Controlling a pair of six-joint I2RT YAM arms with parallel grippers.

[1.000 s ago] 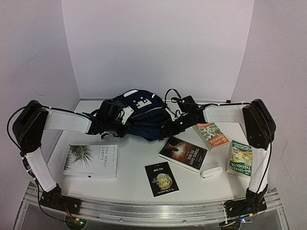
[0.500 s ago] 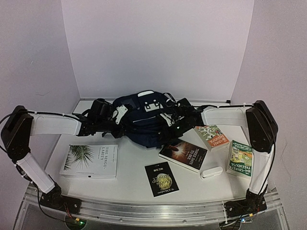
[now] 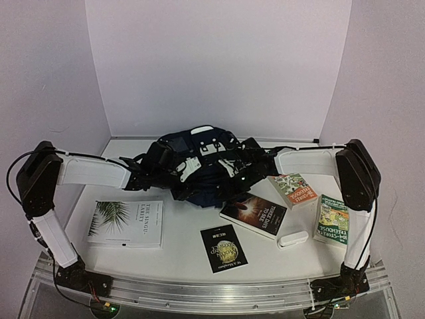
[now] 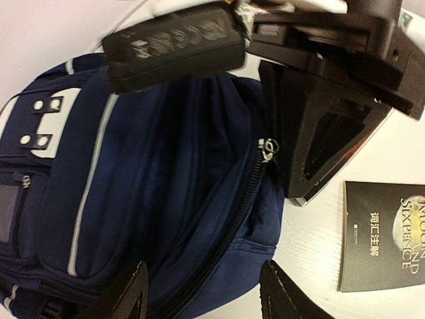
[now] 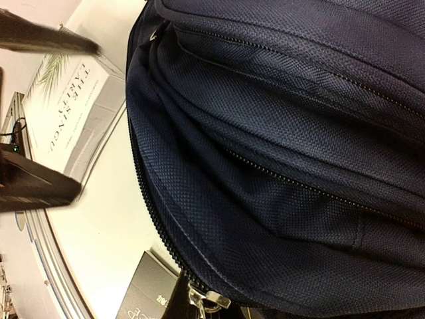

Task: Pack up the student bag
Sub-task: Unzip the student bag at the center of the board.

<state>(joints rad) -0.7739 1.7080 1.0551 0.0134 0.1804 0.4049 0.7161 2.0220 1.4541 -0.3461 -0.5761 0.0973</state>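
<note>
The student bag [image 3: 199, 169] lies across the far middle of the worktop [image 3: 179, 256], long axis left-right, between both arms. The left hand [image 4: 202, 296], parted, hovers just at its front; the right hand [image 5: 196, 309] is pinched together beside a zip pull [image 5: 204, 299]

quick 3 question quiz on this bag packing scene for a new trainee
1. True or false: the white book is inside the student bag.
2. Which hand stands open? A) left B) right
3. How many books lie on the table?
Key: 1 false, it lies on the table. 2 A, the left hand. 3 five.
</note>
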